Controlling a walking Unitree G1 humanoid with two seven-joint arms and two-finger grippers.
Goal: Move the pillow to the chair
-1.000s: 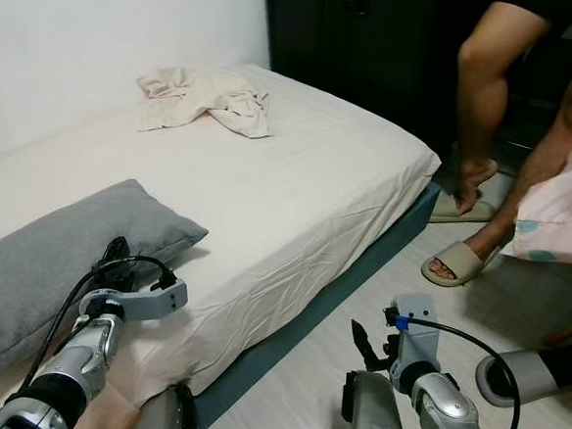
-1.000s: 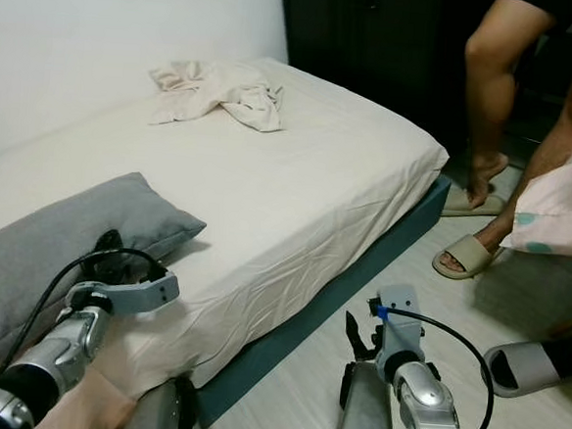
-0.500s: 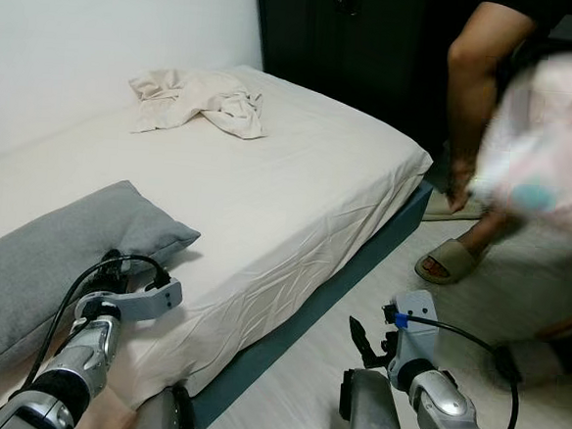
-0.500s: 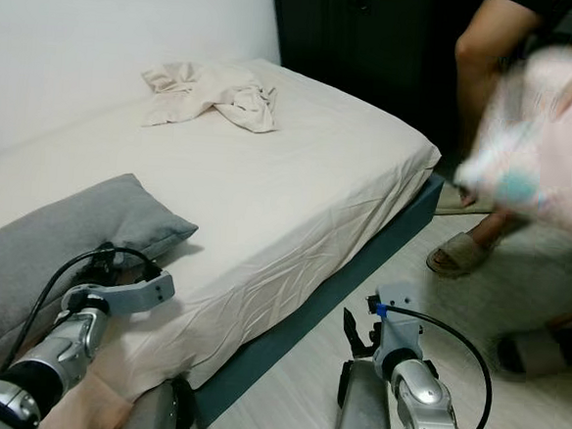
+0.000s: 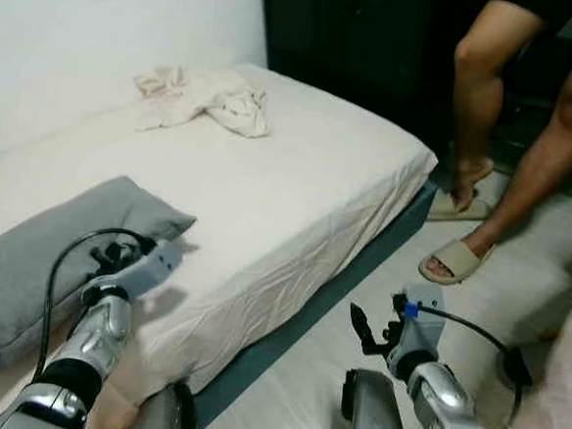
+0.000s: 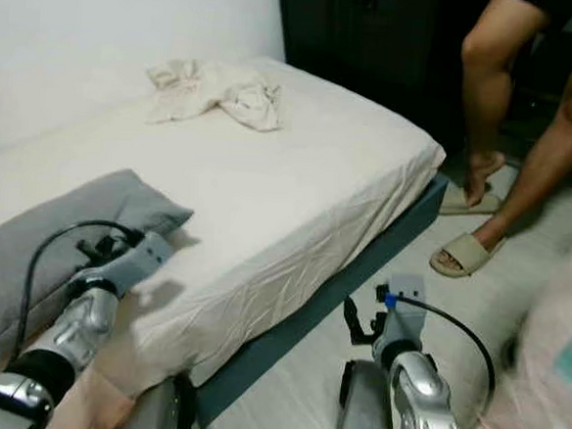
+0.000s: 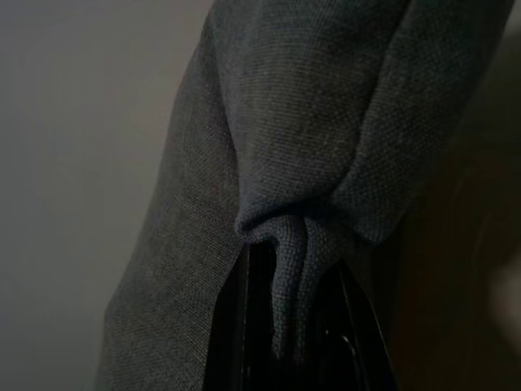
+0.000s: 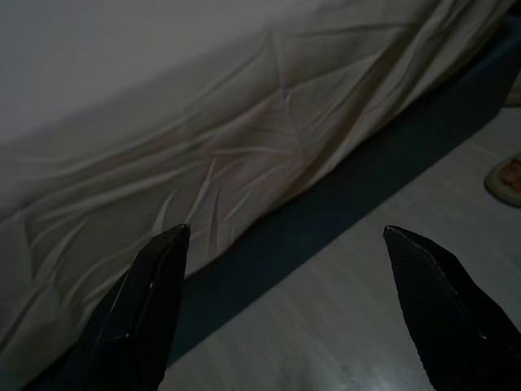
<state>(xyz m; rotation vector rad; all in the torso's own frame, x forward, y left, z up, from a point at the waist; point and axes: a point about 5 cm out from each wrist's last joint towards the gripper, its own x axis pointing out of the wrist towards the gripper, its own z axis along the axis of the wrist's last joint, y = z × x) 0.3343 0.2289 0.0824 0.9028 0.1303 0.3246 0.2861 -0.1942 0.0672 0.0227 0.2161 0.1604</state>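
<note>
Pillow (image 5: 38, 256) lies on the bed (image 5: 298, 186), one fold pinched between the left gripper's (image 7: 297, 326) closed fingers. Right gripper (image 8: 285, 309) hangs spread wide over the floor. Grasp made; lifting and carrying to the chair remain.

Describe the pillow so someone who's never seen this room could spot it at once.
On the bed with the cream sheet, look at the near corner by the robot's left gripper. The pillow lies there, pinched by that gripper. It is long and grey, unlike the crumpled cream cloth at the far end.
</note>
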